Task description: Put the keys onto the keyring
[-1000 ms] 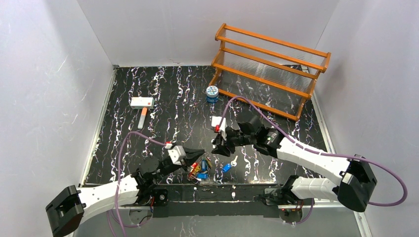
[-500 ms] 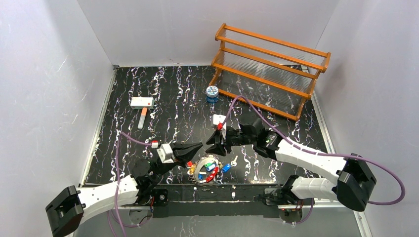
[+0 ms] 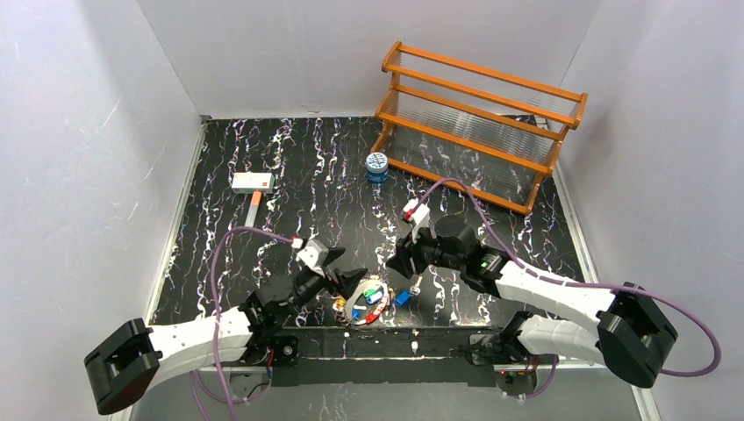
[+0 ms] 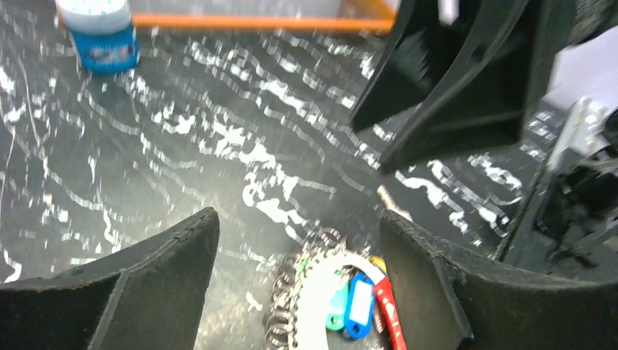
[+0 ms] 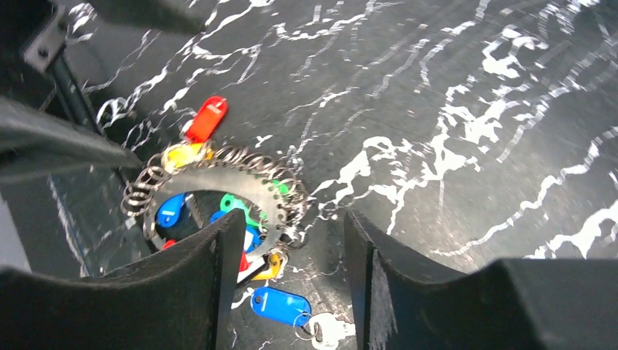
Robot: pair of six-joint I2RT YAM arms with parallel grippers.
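Observation:
The keyring (image 3: 361, 306) lies flat on the table near the front edge, a wide silvery ring with toothed holes. Keys with red, green, blue and yellow tags (image 5: 206, 118) hang on it through small split rings. In the left wrist view the keyring (image 4: 326, 306) lies below and between my left gripper's (image 4: 297, 222) wide-open jaws, untouched. One blue-tagged silver key (image 5: 280, 305) lies loose beside the keyring (image 5: 218, 184), under my right gripper (image 5: 293, 219), which is open and empty. From above, the left gripper (image 3: 349, 282) and right gripper (image 3: 399, 261) flank the keyring.
A blue-and-white tin (image 3: 377, 166) stands mid-table in front of an orange wooden rack (image 3: 478, 123) at the back right. A white box with an orange stick (image 3: 253, 186) lies at the back left. White walls enclose the table.
The left gripper has opened from shut and dropped a little towards the keyring, which went from bunched to lying flat. The right arm has turned its wrist and shifted slightly right.

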